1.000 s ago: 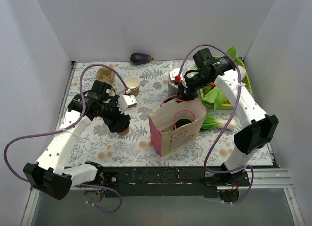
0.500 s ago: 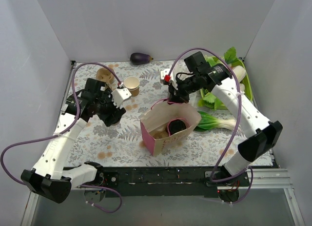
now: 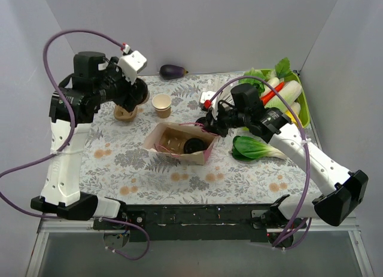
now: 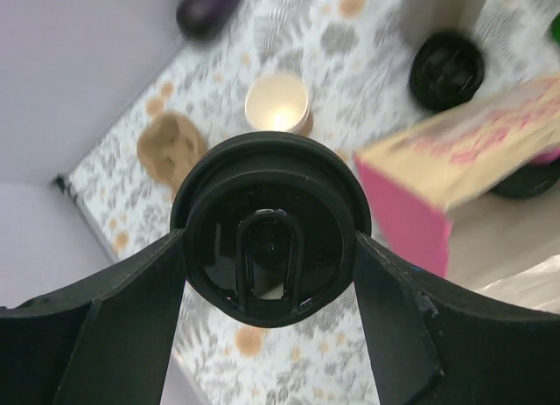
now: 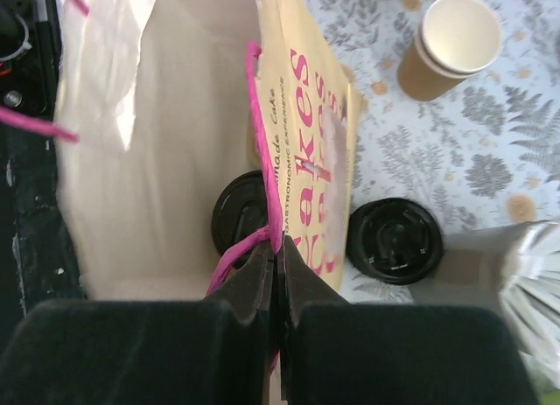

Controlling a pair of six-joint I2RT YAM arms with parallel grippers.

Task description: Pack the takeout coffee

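The takeout coffee (image 4: 271, 204) shows its round black lid between my left gripper's fingers. My left gripper (image 3: 135, 93) is shut on it and holds it high above the back left of the table; the cup's body is hidden. A kraft paper bag (image 3: 179, 146) with pink sides and handles stands upright, mouth upward, in the middle. My right gripper (image 5: 278, 247) is shut on the bag's rim and pink handle (image 5: 255, 116). One black lid (image 5: 238, 214) lies inside the bag. Another black lid (image 5: 394, 240) sits outside it on the table.
An open paper cup (image 3: 161, 104) and a tan pulp carrier (image 3: 124, 113) stand at the back left, under the raised left arm. An eggplant (image 3: 173, 71) lies by the back wall. A green tray (image 3: 303, 103) of vegetables and a bok choy (image 3: 254, 148) are on the right.
My left arm has lifted the coffee off the table, up and to the back left. My right gripper has shut on the bag's rim and moved the bag leftward.
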